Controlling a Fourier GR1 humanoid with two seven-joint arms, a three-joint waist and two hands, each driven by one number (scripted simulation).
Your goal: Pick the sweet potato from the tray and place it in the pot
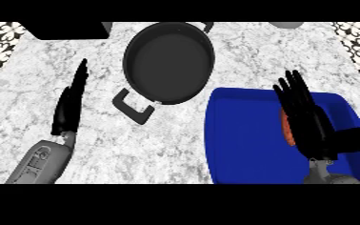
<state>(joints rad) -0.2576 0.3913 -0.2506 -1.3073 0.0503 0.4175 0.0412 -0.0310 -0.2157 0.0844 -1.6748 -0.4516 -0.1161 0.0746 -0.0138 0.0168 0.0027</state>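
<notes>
Right robot hand (306,117) is over the blue tray (243,143), fingers straight and spread, pointing away from the robot, and it sits right on top of the sweet potato (287,127), which shows only as a thin orange-red sliver peeking out at the hand's left edge. So the sweet potato is in the tray, toward the tray's right side, mostly hidden under the hand. By my reading this is the reach-and-grasp step: the hand is at the vegetable but the fingers are not curled round it, and whether they touch it I cannot tell from this steep view. The next move, as I judge it, calls for closing round the sweet potato, lifting it clear of the tray's raised rim, then carrying it up and left of the tray to the pot (169,62). That pot is a dark, round, matte vessel with a wide mouth and a squared loop handle (134,106) jutting toward the robot, plus a second handle at its far rim; it stands just beyond the tray's upper left corner, near but apart. The tray looks smooth and glossy, a rounded-corner rectangle in saturated blue. The tabletop (105,138) is a mottled grey-white, marble-like surface. Well to the left of the pot, the left robot hand (70,102) rests with fingers straight and pressed together, holding nothing, grey forearm trailing below it.
</notes>
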